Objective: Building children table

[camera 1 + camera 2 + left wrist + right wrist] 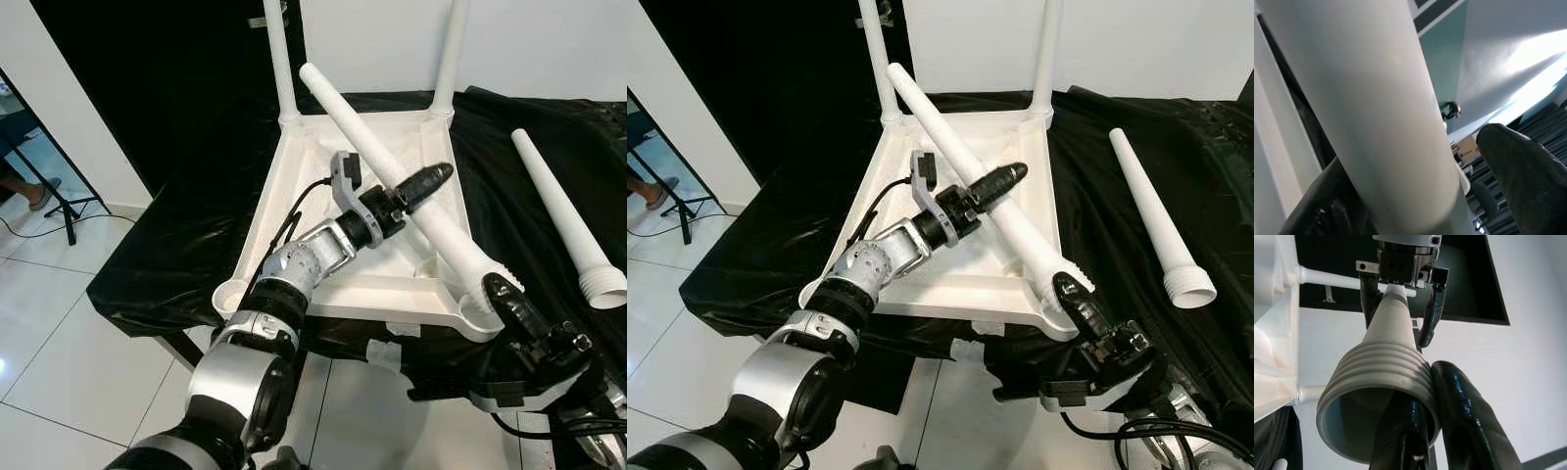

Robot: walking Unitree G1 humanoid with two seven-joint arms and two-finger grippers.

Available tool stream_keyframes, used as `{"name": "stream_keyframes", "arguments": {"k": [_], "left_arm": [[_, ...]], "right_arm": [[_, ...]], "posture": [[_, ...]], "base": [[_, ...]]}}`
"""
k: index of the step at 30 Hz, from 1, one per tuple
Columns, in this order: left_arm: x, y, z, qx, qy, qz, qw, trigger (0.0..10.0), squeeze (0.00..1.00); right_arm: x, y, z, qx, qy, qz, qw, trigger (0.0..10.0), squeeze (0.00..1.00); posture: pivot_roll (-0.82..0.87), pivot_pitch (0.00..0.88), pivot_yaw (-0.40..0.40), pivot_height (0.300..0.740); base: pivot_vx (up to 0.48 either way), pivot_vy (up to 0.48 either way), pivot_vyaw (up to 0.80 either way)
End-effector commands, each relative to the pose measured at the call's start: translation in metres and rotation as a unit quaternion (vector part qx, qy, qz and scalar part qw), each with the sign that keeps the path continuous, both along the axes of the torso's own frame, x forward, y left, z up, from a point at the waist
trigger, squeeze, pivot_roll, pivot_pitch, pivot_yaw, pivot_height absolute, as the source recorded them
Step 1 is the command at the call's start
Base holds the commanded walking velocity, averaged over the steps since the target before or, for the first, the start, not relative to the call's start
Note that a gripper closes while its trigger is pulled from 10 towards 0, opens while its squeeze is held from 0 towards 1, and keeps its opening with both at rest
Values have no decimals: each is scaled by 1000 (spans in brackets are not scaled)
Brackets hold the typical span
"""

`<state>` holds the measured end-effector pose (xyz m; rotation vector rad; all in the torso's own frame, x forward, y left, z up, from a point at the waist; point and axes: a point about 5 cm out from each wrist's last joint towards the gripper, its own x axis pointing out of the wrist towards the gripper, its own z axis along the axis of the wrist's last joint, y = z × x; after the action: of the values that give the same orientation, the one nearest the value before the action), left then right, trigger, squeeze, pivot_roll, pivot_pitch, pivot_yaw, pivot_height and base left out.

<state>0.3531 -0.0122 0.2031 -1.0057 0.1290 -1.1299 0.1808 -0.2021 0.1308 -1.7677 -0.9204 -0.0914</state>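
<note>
- An upturned white children's table top [323, 284] lies at the frame's centre on a desk [167, 264] draped in black cloth, two legs already standing at its far corners.
- A loose white leg [392, 171] slants across it from upper centre to lower right.
- The left gripper [423, 184] is open around that leg's middle.
- The right gripper [505, 302] pinches its threaded end [1378, 396], one finger inside the opening, by the lower-right corner socket.
- Another leg [563, 220] lies on the cloth at right.

A black cloth [186, 245] drapes the table across mid-frame; at left, a black tripod stand [61, 201] rests on white floor tiles [59, 343] beside a person's foot [41, 195]
</note>
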Motion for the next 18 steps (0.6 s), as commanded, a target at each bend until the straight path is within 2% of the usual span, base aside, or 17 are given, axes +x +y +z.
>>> {"name": "stream_keyframes", "arguments": {"k": [1, 8, 9, 10, 11, 12, 13, 14, 15, 16, 18], "left_arm": [[3, 1, 14, -20, -18, 6, 1000, 10000, 0], [6, 1, 16, -22, -24, 6, 999, 10000, 0], [7, 2, 16, -26, -31, 2, 999, 4941, 0], [7, 2, 16, -26, -31, 2, 999, 4941, 0], [7, 1, 14, -24, -32, 3, 999, 0, 0], [6, 1, 13, -25, -38, 2, 999, 0, 0], [5, 0, 12, -25, -42, 0, 999, 0, 0], [4, -1, 11, -25, -48, -1, 999, 0, 0], [4, -1, 11, -25, -48, -1, 999, 0, 0], [2, -1, 11, -27, -55, -2, 998, 0, 0], [2, -1, 11, -28, -56, -2, 998, 0, 0]], "right_arm": [[-5, 2, -10, -4, 25, 3, 1000, 0, 0], [-10, -1, -20, 0, 39, -8, 999, 0, 0], [-10, -1, -22, 3, 42, -11, 999, 0, 0], [-10, -1, -22, 3, 42, -11, 999, 0, 0], [-10, -1, -22, 7, 44, -13, 999, 0, 0], [-10, -1, -23, 15, 49, -18, 999, 1294, 0], [-10, -2, -24, 23, 52, -21, 998, 3020, 0], [-10, -2, -25, 30, 58, -23, 998, 7686, 0], [-10, -2, -25, 30, 58, -23, 998, 7686, 0], [-9, -3, -27, 39, 66, -27, 997, 10000, 0], [-9, -4, -28, 42, 69, -29, 996, 10000, 0]], "posture": [[-12, 0, 78, 740], [-18, 0, 86, 740], [-19, 0, 89, 740], [-19, 0, 89, 740], [-20, 0, 91, 740], [-20, 0, 91, 740], [-21, 0, 92, 740], [-20, 0, 92, 740], [-20, 0, 92, 740], [-17, 0, 91, 740], [-17, 0, 91, 740]], "base": [[0, 0, 0], [0, 0, 0], [0, 0, 0], [0, 0, 0], [0, 0, 0], [0, 0, 0], [0, 0, 0], [0, 0, 0], [0, 0, 0], [0, 0, 0], [0, 0, 0]]}}
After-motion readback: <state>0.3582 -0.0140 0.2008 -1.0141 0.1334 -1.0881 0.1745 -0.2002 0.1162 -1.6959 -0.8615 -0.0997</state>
